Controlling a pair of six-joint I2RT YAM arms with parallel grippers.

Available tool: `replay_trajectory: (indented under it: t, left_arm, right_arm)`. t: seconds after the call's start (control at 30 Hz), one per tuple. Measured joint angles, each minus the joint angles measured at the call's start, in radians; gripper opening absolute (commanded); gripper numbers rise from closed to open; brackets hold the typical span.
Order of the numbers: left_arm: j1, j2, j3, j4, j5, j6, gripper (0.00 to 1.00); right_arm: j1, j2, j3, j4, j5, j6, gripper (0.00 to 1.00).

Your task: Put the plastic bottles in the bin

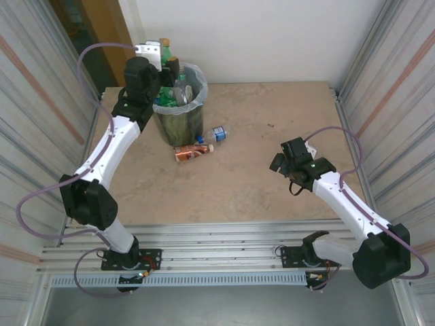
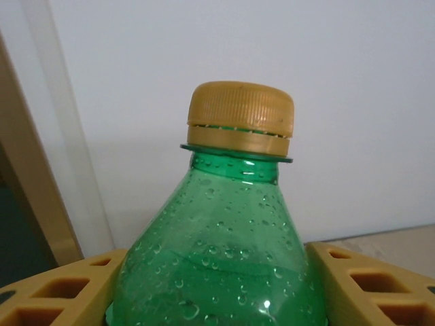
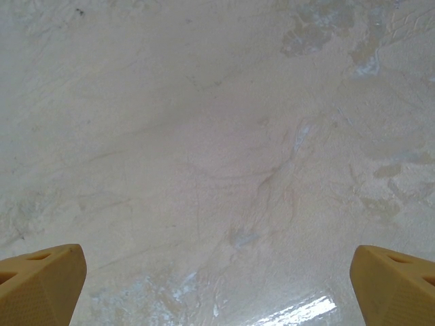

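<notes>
A green bottle (image 2: pixel 224 258) with a tan cap sits upright between my left gripper's yellow fingers (image 2: pixel 61 292), which are shut on its body. In the top view that left gripper (image 1: pixel 163 64) holds the green bottle (image 1: pixel 165 49) at the far left rim of the bin (image 1: pixel 178 125), a dark wastebasket with a pale bag liner and several bottles inside. A brown-orange bottle (image 1: pixel 192 152) and a clear blue-capped bottle (image 1: pixel 216 133) lie on the table by the bin's base. My right gripper (image 1: pixel 280 163) hovers open over bare table, fingertips (image 3: pixel 41 282) wide apart.
The beige stone table (image 1: pixel 272 115) is walled by corrugated metal panels left and right and a white wall behind. An aluminium rail (image 1: pixel 217 241) runs along the near edge by the arm bases. A wooden door frame stands at the back left.
</notes>
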Motion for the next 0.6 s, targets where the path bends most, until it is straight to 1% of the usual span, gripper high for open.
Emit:
replay_trajectory:
  t: [0.1,0.23,0.43,0.6]
  left_arm:
    - [0.031,0.035,-0.002,0.019,0.006,-0.043,0.33]
    - [0.048,0.077,-0.003,0.029,0.007,-0.085,0.35]
    - [0.053,0.129,-0.003,0.039,0.007,-0.116,0.35]
    - [0.054,0.160,-0.003,0.040,0.005,-0.134,0.38]
  right_arm:
    - [0.000,0.000,-0.001,0.000,0.000,0.000,0.98]
    - [0.000,-0.005,-0.001,0.000,0.000,0.000,0.98]
    - [0.000,-0.006,-0.001,0.000,0.000,0.000,0.98]
    - [0.000,-0.006,-0.001,0.000,0.000,0.001,0.98]
